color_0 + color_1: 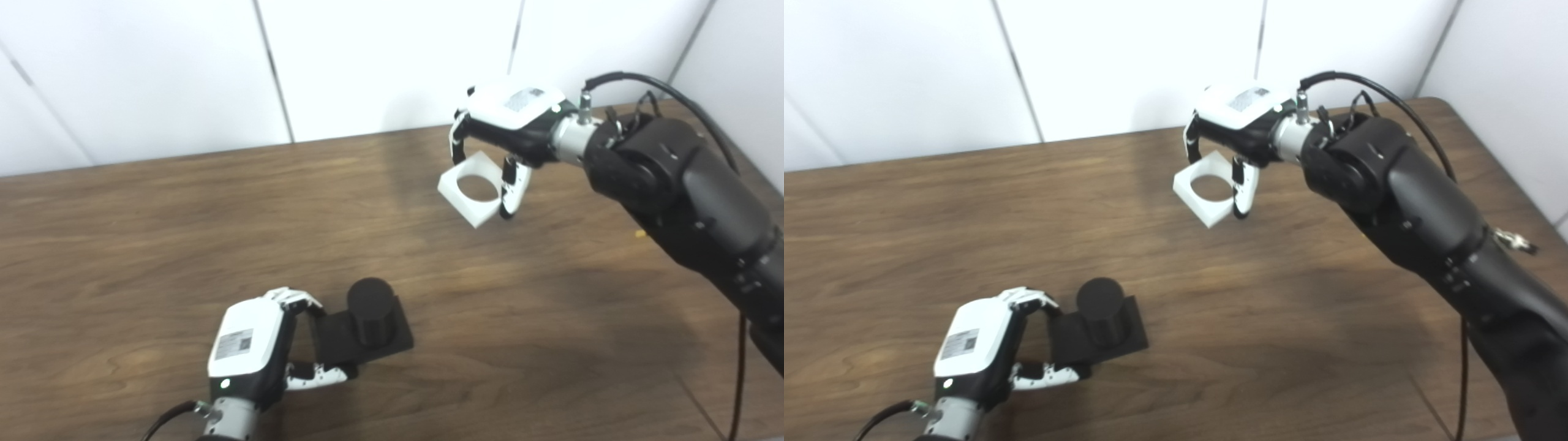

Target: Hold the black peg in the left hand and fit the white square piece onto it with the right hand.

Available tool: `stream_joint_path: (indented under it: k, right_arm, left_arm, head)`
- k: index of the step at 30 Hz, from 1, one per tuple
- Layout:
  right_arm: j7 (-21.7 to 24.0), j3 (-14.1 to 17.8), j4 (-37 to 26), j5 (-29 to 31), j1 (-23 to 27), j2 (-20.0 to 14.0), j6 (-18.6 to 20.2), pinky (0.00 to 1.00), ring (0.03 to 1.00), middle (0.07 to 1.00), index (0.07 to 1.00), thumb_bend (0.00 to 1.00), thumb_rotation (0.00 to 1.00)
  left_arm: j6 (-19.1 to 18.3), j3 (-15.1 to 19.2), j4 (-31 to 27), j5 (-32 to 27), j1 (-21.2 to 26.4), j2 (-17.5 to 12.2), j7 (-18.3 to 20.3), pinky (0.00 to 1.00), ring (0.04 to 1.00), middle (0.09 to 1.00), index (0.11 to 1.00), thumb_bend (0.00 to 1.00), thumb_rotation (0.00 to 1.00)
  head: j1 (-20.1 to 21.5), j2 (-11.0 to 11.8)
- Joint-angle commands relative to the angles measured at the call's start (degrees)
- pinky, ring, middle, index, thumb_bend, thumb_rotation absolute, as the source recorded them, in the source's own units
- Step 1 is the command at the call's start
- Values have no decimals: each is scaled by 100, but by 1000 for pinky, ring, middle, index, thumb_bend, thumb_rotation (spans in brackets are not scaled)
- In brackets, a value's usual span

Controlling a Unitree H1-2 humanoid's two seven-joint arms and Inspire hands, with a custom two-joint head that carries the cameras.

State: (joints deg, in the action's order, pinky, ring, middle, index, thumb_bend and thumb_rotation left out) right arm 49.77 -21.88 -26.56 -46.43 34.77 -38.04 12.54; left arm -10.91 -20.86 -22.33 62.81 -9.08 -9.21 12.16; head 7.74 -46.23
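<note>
Low in the left of the frame, the left hand (257, 349) pinches the square base of the black peg (366, 327), fingers above one edge and thumb below; the cylinder stands upright on that base, which sits at the level of the wooden table (184, 233). Up in the right of the frame, the right hand (1234, 125) grips the white square piece (1206, 196) (its round hole facing up, slightly tilted) above the tabletop, well apart from the peg.
</note>
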Motion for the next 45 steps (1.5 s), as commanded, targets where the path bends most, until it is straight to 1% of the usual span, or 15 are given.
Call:
stream_joint_path:
  k: [1, 6, 8, 15, 18, 24, 30, 37, 45]
  right_arm:
    - [104, 90, -341, -12, 300, 7, -133, 969, 868, 753, 484, 524, 132]
    - [400, 26, -886, -7, 263, 292, -250, 945, 852, 734, 481, 525, 134]
    - [510, 22, -1045, 22, 213, 426, -256, 945, 862, 735, 481, 525, 135]
    - [623, 11, -1223, 4, -15, 747, -355, 964, 871, 738, 481, 525, 135]
    - [641, 16, -1272, -10, -129, 882, -362, 977, 879, 741, 482, 525, 134]
    - [683, -46, -1272, -90, -285, 1195, -375, 990, 887, 746, 482, 524, 133]
    - [665, -127, -1167, -182, -393, 1382, -482, 995, 897, 754, 483, 524, 134]
    - [667, -186, -1074, -368, -491, 1527, -538, 1000, 902, 762, 483, 524, 132]
    - [471, -129, -911, -416, -594, 1595, -723, 1000, 904, 762, 483, 524, 132]
  left_arm:
    - [-115, -183, 346, -12, -98, 43, 425, 740, 817, 745, 490, 515, 50]
    - [-192, -241, 359, 25, -62, 104, 426, 741, 816, 745, 490, 516, 50]
    - [-220, -268, 357, 68, -42, 118, 452, 742, 818, 747, 490, 515, 51]
    - [-332, -346, 313, 164, -5, 132, 573, 750, 823, 751, 491, 514, 53]
    - [-332, -359, 305, 154, -9, 134, 541, 750, 821, 749, 491, 514, 52]
    - [-384, -399, 296, 153, -2, 134, 543, 747, 825, 751, 491, 514, 53]
    - [-438, -446, 290, 153, 16, 148, 538, 751, 825, 751, 491, 513, 53]
    - [-489, -494, 266, 167, 24, 142, 552, 747, 827, 753, 491, 513, 54]
    - [-523, -514, 245, 182, 21, 197, 551, 746, 827, 751, 491, 513, 54]
  head:
    - [-24, -23]
    - [-145, -97]
    - [-159, -114]
    - [-179, -127]
    - [-196, -137]
    - [-208, -140]
    - [-235, -136]
    - [-261, -142]
    - [-303, -143]
